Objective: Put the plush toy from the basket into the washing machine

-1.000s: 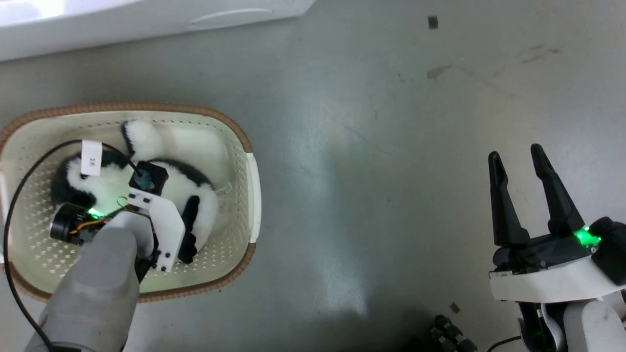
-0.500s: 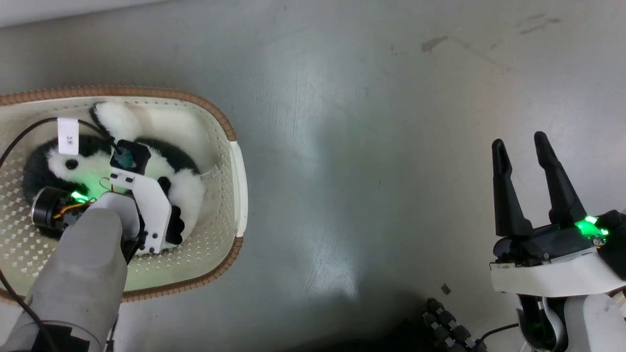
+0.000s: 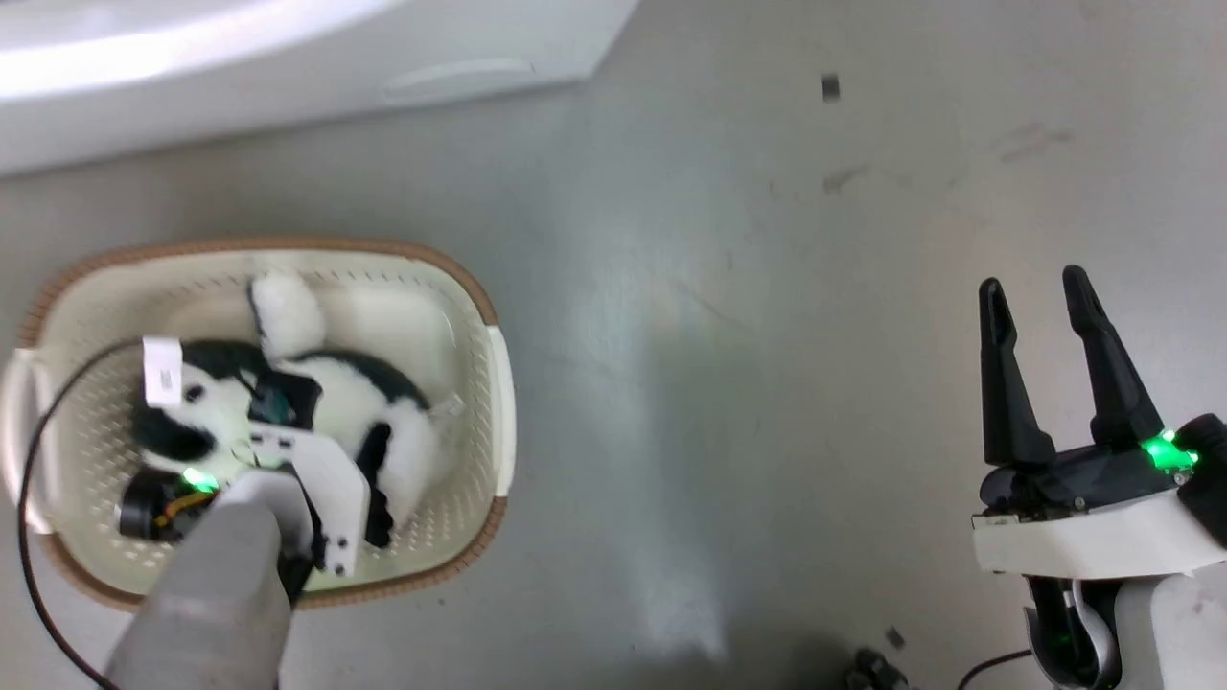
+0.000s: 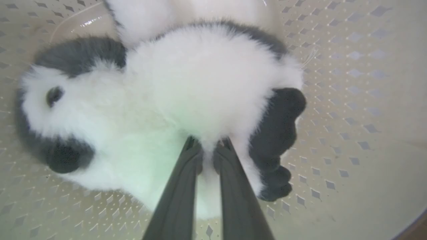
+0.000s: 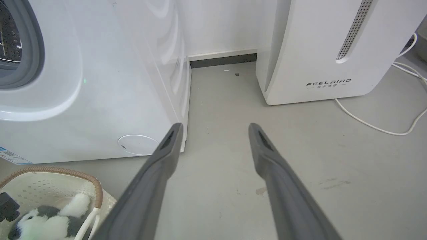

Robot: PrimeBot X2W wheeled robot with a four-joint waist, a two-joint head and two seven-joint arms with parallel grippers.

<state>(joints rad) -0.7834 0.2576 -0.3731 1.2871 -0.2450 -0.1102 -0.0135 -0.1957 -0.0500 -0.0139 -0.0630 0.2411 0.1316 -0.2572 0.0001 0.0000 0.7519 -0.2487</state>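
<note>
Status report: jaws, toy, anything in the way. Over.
Left gripper jaws shut on plush toy in basket. Right gripper open above floor. Basket wall between toy and washing machine.

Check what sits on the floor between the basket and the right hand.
Nothing: in the head view, just bare grey floor separates the basket from the open right hand.

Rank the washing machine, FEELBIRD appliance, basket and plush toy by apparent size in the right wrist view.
1. washing machine, cut off by the frame
2. FEELBIRD appliance, also cut off
3. basket, partly cropped at the corner
4. plush toy, lying inside the basket
</note>
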